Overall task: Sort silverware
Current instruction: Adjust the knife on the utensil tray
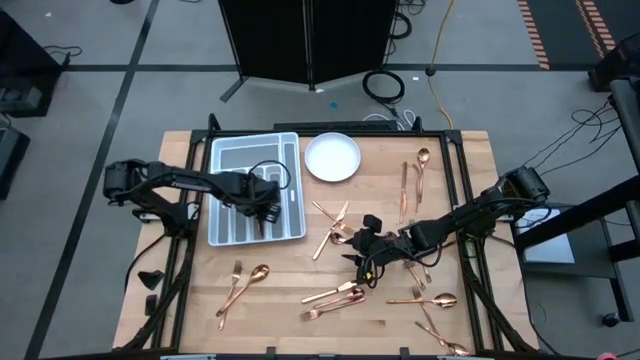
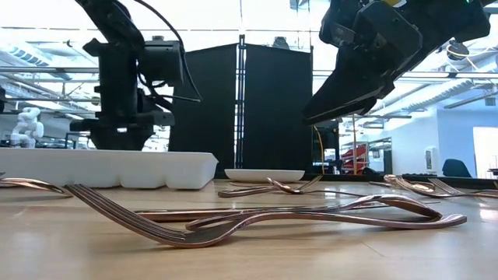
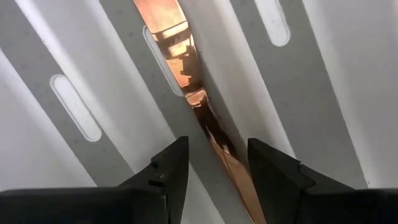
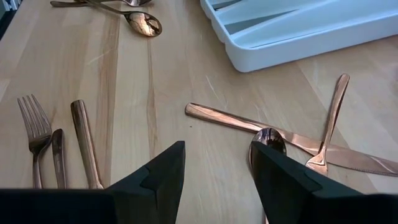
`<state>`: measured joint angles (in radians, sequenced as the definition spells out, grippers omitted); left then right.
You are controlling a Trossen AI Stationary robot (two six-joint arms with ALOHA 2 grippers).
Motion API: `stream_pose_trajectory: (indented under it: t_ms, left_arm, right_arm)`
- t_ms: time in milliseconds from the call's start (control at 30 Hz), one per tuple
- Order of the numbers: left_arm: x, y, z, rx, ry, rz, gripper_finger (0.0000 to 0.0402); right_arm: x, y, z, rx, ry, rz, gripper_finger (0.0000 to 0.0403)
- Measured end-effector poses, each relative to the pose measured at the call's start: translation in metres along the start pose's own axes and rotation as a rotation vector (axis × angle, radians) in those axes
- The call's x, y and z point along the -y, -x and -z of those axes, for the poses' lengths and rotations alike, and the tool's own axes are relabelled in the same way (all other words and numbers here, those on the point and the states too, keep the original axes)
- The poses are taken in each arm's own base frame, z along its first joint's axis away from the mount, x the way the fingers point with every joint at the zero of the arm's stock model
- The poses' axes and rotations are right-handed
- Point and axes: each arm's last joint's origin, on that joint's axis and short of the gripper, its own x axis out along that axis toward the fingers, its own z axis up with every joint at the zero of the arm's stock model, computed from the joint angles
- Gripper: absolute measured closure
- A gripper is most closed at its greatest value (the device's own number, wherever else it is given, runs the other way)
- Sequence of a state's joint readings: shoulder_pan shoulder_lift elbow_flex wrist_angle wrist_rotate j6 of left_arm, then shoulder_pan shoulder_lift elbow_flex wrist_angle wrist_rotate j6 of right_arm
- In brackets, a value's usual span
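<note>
Fingers of the left gripper [image 3: 214, 171] spread over tray [image 1: 225, 225] cutlery [image 3: 186, 74]; right gripper [image 4: 214, 174] spread above table [image 4: 124, 93]; no writing legible.

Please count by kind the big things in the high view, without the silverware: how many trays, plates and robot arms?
Grey compartmented tray: 1
White round plate: 1
Robot arms: 2, the left arm and the right arm
Total: 4

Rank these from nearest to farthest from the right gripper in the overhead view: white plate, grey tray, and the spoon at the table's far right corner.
From the right gripper:
1. Grey tray, left side, under the left gripper, its near edge closest.
2. White plate, toward the table's far edge, centre.
3. Spoon, far right corner, farthest.
</note>
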<state>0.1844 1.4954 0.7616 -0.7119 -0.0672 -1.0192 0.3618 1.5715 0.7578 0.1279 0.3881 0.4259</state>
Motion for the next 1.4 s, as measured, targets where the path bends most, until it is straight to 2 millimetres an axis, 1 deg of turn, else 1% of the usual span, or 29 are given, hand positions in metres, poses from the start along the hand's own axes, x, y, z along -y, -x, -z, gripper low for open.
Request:
stream_pose_trajectory:
  t_ms: [267, 367, 467, 667, 900, 1133, 1300, 1400]
  left_arm:
    - [0.002, -0.017, 0.001, -0.048, 0.03, -0.075, 0.0242]
    - [0.002, -0.018, 0.002, -0.055, 0.015, -0.085, 0.0254]
    - [0.003, -0.018, 0.004, -0.062, -0.071, -0.09, 0.0276]
    - [0.001, -0.018, 0.005, -0.064, -0.134, -0.111, 0.0314]
    - [-0.001, -0.018, 0.006, -0.081, -0.179, -0.128, 0.032]
    - [0.001, -0.019, 0.005, -0.071, -0.159, -0.1, 0.0326]
    - [0.0, -0.016, 0.003, -0.047, -0.105, -0.088, 0.0365]
    - [-0.004, -0.011, 0.002, -0.031, -0.13, -0.097, 0.0395]
  right_arm:
    - [0.0, 0.0, 0.001, -0.005, 0.003, 0.002, 0.0229]
    - [0.001, 0.0, 0.001, -0.008, 0.004, 0.004, 0.0229]
    - [0.001, 0.0, 0.001, -0.01, 0.005, 0.004, 0.0229]
    - [0.001, 0.0, 0.001, -0.01, 0.004, 0.004, 0.0229]
    - [0.001, 0.0, 0.001, -0.01, -0.001, 0.004, 0.0229]
    - [0.001, 0.0, 0.001, -0.01, -0.003, 0.004, 0.0229]
    - [0.0, 0.0, 0.001, -0.009, -0.003, 0.004, 0.0229]
    - [0.001, 0.0, 0.001, -0.01, -0.003, 0.004, 0.0229]
